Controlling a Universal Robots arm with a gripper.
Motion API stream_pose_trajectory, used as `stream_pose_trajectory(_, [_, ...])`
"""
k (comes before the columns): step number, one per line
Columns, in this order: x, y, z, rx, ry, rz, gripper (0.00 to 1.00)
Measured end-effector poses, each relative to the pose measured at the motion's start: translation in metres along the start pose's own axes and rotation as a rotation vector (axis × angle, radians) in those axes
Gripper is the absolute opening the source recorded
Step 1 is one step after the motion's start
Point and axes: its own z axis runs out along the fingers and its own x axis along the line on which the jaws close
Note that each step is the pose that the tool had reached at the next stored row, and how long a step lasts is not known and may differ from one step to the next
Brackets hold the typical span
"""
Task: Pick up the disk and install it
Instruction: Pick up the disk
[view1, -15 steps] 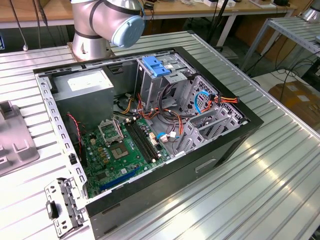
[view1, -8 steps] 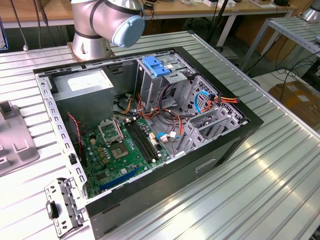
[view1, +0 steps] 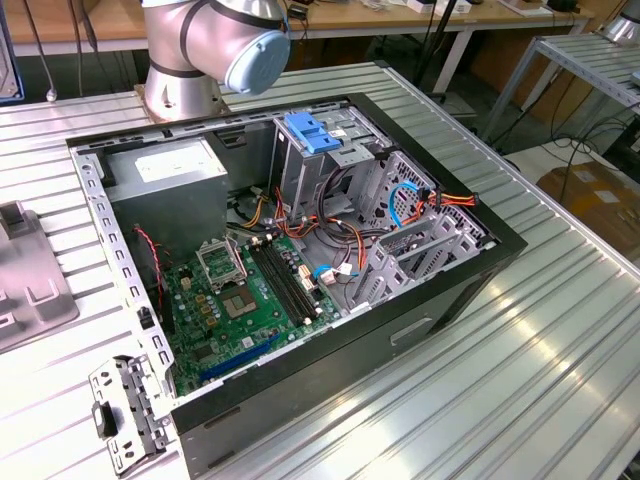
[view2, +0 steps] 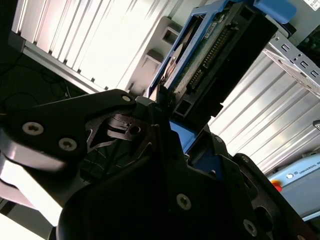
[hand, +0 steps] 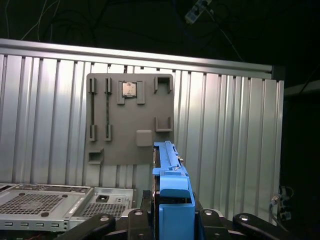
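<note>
The disk (hand: 171, 187) is a flat drive with blue plastic side rails, seen edge-on in both wrist views. In the second wrist view the disk (view2: 220, 60) shows its connector edge and its circuit-board side. My gripper (hand: 172, 212) is shut on it, with a black finger pressed against each flat face. In the second wrist view the gripper (view2: 167, 107) clamps the drive's near end. The disk hangs in the air above the ribbed metal table (hand: 225, 135).
The open computer case (view1: 300, 250) lies on the table with its motherboard (view1: 250, 300), grey power-supply box (view1: 170, 170) and blue latch handle (view1: 313, 132) on the drive cage. A grey fixture plate (hand: 130, 120) lies beyond the disk. A loose metal bracket (view1: 125, 415) lies by the case corner.
</note>
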Motion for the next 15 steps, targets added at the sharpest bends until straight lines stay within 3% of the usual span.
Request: stream_pose_trajectory(15, [0.0036,-0.0087,-0.0007,0.0000,0.0000,0.000,0.37])
